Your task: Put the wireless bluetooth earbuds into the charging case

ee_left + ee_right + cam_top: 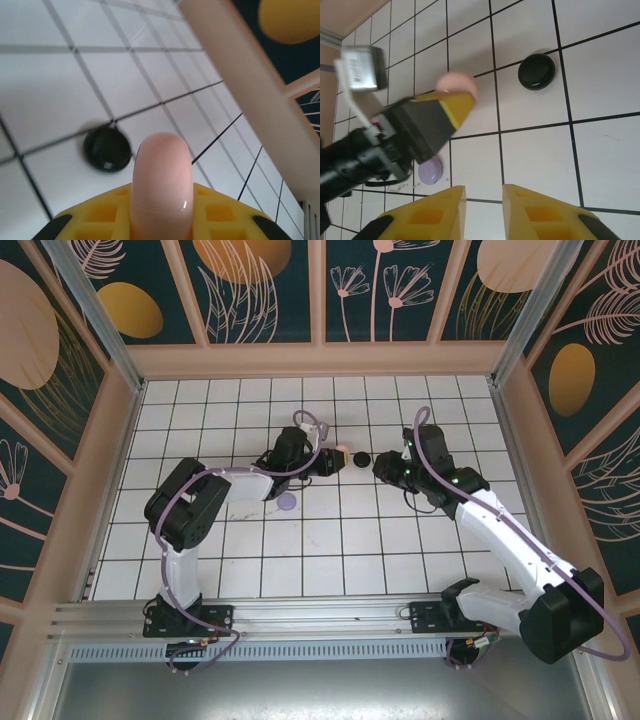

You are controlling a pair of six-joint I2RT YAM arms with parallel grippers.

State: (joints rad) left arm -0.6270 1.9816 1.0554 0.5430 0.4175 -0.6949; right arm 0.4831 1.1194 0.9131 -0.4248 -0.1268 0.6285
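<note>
The white tiled desk (380, 570) is fenced by pale wooden rails and dark flowered panels (260, 290) on its far, left and right edges. Both arms are fixed at the near edge and lean in toward the middle of the desk, slightly nearer the far edge. The left arm (190, 505) comes in from the left-edge side, and the right arm (500, 530) comes in from the right-edge side.

The left jaws are closed on the pink case (161, 185), whose rounded end sticks out past their yellow tips. It is held over the desk's middle and pointed toward the right edge. It is clear of the tiles.

The right jaws face it from close by. They stand a little apart, with bare tile showing in the gap and nothing gripped.

A black disc (536, 71) lies flat on a grid line, just beyond the end of the pink case. In the top view it sits between the two sets of jaws.

A lilac disc (430, 171) lies flat toward the near edge, just beside the left arm's forearm and apart from the other two pieces.
</note>
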